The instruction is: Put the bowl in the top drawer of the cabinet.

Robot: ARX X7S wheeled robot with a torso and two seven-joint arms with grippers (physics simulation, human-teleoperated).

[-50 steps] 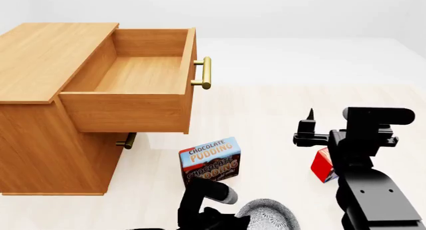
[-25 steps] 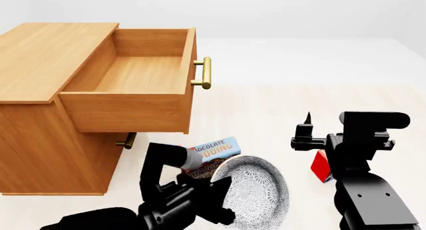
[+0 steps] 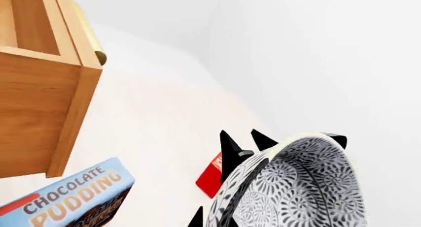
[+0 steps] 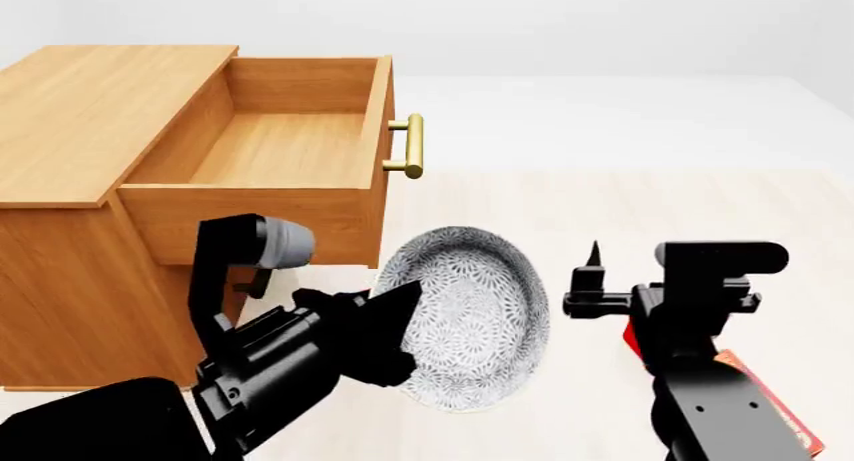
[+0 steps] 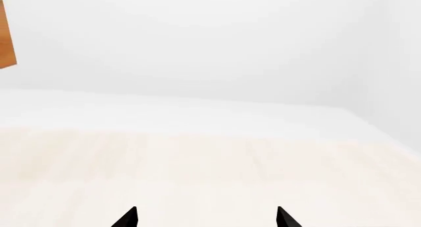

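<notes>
Two steps done by look of it: top drawer point(image 4: 274, 146) of cabinet point(image 4: 80, 111) stands pulled out, bare inside; bowl point(image 4: 467, 316) lifted, tilted on edge, clamped at rim in left hand point(image 4: 387, 326), below and just beside drawer front. Right hand point(image 5: 205, 218) fingers apart, holding nothing. Left: raise bowl over drawer wall, set inside, release.
</notes>
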